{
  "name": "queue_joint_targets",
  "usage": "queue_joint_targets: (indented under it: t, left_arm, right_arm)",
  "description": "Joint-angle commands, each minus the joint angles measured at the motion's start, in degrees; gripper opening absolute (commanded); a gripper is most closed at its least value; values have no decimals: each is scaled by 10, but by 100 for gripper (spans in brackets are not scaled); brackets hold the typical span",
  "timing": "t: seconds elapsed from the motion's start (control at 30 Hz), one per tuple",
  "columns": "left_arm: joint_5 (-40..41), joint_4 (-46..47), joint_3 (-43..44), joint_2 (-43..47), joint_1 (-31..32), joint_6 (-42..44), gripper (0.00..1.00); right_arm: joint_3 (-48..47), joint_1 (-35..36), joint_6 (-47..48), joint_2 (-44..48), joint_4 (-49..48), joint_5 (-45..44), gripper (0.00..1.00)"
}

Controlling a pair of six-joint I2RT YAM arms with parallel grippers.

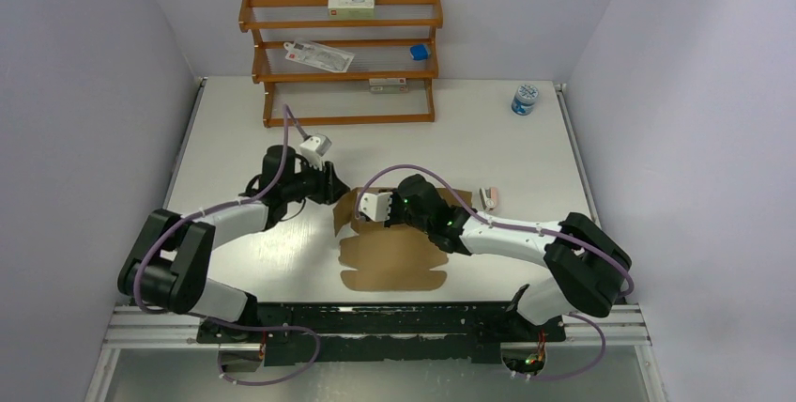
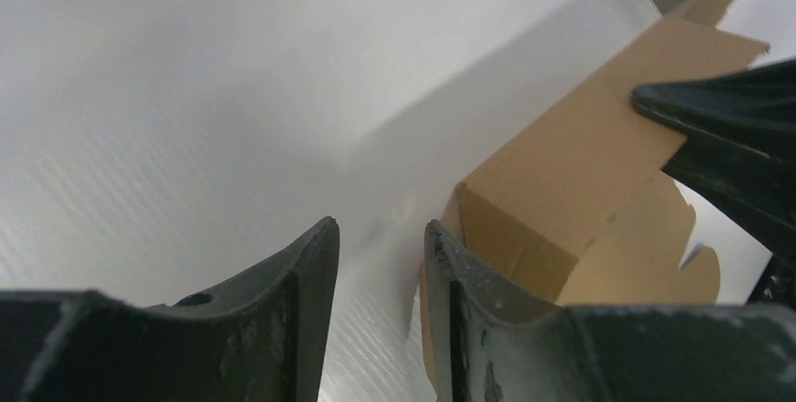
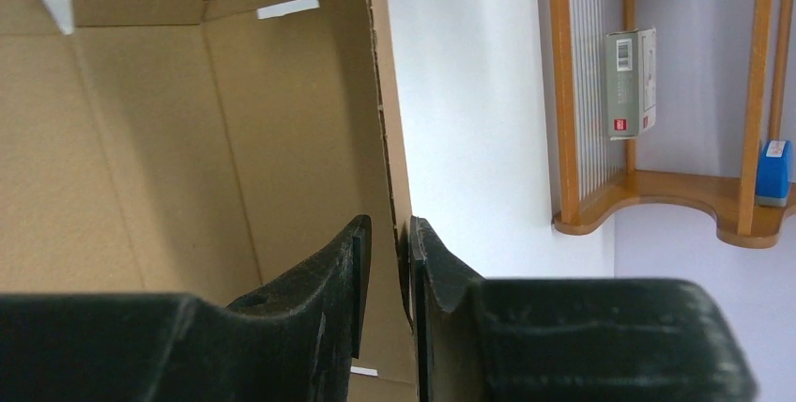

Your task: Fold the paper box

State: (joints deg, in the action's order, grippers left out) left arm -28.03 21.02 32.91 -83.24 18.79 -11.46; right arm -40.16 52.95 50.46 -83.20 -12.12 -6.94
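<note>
- The paper box point(image 1: 394, 256) lies in the middle of the white table point(image 1: 507, 139), in front of the two arms.
- Its near part lies flat on the table. Its far part is bent up into a wall.
- The right gripper point(image 3: 390, 224) is around the edge of that wall, not yet closed on it. One finger is inside the box and the other is outside. The thin brown card is between them, not yet squeezed.
- The left gripper point(image 2: 380, 228) is at the left side of the box, low over the table. Its two fingers stand apart, and only bare table shows in the gap. It holds nothing.
- A corner of the box is just beside the outer side of one left finger. I cannot tell if they touch.
- A wooden shelf point(image 1: 338, 64) stands at the far side of the table, well apart from the box.
</note>
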Motion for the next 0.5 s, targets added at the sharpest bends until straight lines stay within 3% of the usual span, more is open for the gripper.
queue_joint_targets:
  t: [0.0, 0.2, 0.47]
  left_arm:
    - [48, -14, -24, 32, 36, -26, 42]
    - [106, 3, -86, 83, 57, -107, 38]
    - [148, -52, -93, 171, 59, -162, 38]
  right_arm:
    - [3, 4, 5, 3, 5, -4, 26]
    - [18, 22, 6, 13, 1, -23, 23]
    - [18, 36, 26, 1, -17, -63, 11]
